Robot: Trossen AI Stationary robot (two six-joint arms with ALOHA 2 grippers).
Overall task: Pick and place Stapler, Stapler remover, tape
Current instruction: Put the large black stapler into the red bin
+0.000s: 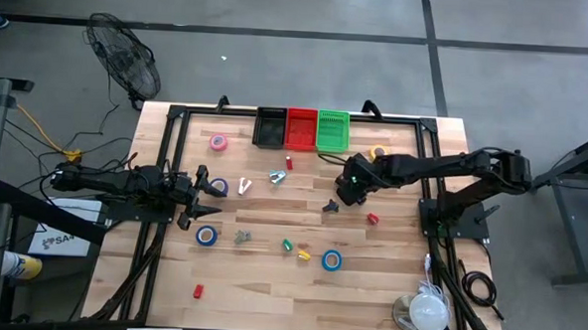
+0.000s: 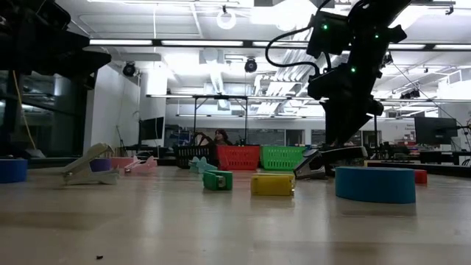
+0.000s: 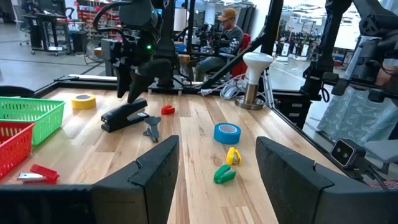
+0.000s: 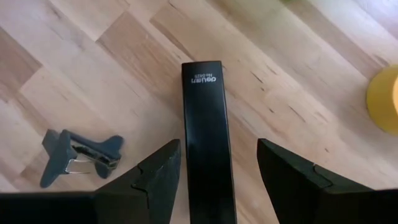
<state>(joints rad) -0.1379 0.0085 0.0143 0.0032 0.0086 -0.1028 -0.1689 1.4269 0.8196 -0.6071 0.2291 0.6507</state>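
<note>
The black stapler [image 4: 205, 124] lies flat on the table, and my right gripper [image 4: 214, 171] hangs over its rear end, open, one finger on each side with wood showing in both gaps. In the high view this gripper [image 1: 349, 191] is right of the table's middle. The dark staple remover [image 4: 81, 155] lies close beside the stapler [image 3: 124, 115] on its near side. A blue tape roll [image 1: 331, 259] lies nearer the front edge. My left gripper [image 1: 205, 189] waits open at the table's left, with a blue roll [image 1: 219, 187] just beyond it.
Black [image 1: 271, 127], red [image 1: 302, 129] and green [image 1: 332, 130] baskets stand at the far edge. A yellow roll [image 1: 378, 152], a pink roll [image 1: 218, 142], another blue roll [image 1: 205, 236] and small coloured staplers and removers are scattered about. A lamp [image 1: 427, 312] sits at the near right corner.
</note>
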